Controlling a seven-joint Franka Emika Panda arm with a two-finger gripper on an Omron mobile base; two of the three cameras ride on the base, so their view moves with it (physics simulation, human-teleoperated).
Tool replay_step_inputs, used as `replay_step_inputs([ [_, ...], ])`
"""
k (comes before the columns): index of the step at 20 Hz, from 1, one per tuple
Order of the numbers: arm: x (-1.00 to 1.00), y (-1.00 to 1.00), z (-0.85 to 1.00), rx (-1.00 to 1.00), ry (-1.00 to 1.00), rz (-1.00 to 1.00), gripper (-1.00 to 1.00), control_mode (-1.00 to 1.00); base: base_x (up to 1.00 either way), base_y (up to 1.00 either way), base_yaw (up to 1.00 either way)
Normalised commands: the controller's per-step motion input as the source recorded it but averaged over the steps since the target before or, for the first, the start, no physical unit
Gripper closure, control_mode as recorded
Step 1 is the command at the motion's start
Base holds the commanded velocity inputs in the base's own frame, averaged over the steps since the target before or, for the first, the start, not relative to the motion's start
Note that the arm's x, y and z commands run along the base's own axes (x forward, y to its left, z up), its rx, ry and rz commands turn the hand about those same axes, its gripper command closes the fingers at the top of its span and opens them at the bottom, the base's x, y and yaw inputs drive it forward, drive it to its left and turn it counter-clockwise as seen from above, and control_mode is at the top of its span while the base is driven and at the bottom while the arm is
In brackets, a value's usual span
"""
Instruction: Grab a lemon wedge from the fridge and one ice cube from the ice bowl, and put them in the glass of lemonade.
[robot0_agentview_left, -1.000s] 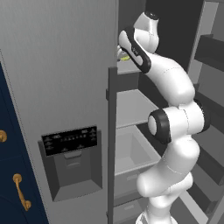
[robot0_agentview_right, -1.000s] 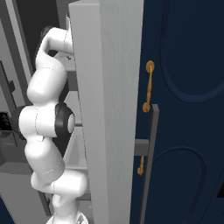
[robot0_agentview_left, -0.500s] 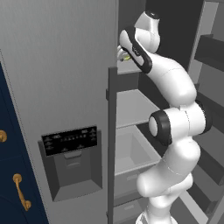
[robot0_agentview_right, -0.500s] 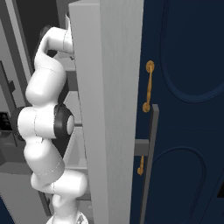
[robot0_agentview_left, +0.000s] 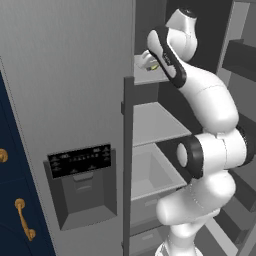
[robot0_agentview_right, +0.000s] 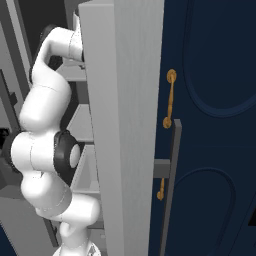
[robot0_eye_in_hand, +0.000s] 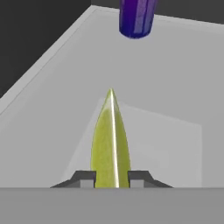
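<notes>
The fridge (robot0_agentview_left: 75, 100) stands open, and my arm reaches onto its upper shelf (robot0_agentview_left: 145, 76). On that shelf lies the lemon wedge (robot0_eye_in_hand: 110, 140), yellow-green and pointed, its tip away from the hand. My gripper (robot0_eye_in_hand: 112, 177) is shut on the lemon wedge, with a dark fingertip (robot0_eye_in_hand: 87, 178) pressed against each side of its near end. From the left base view the gripper (robot0_agentview_left: 150, 62) sits low over the shelf with a bit of the lemon wedge (robot0_agentview_left: 154, 65) showing under it. The ice bowl and the glass of lemonade are out of view.
A purple upright item (robot0_eye_in_hand: 136, 17) stands on the shelf beyond the wedge. The grey fridge door (robot0_agentview_right: 115, 125) hides the hand from the right. Below are a second shelf (robot0_agentview_left: 155, 122) and a drawer (robot0_agentview_left: 150, 172). Navy cabinets with gold handles (robot0_agentview_right: 170, 100) flank the fridge.
The fingers have closed in onto the sides of the lemon wedge. The arm has drawn back.
</notes>
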Motion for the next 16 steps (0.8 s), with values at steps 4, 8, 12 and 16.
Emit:
replay_step_inputs([
  [4,-1.00,0.00,0.00,0.00,-0.03,-0.13,1.00,-1.00,0.00,0.00,0.00],
  [8,-1.00,0.00,0.06,0.00,0.11,-0.11,1.00,-1.00,0.00,0.00,0.00],
  [12,-1.00,0.00,0.00,0.00,0.08,-0.16,1.00,-1.00,0.00,0.00,0.00],
  [16,-1.00,-0.01,0.00,0.00,0.00,-0.17,1.00,-1.00,0.00,0.00,0.00],
])
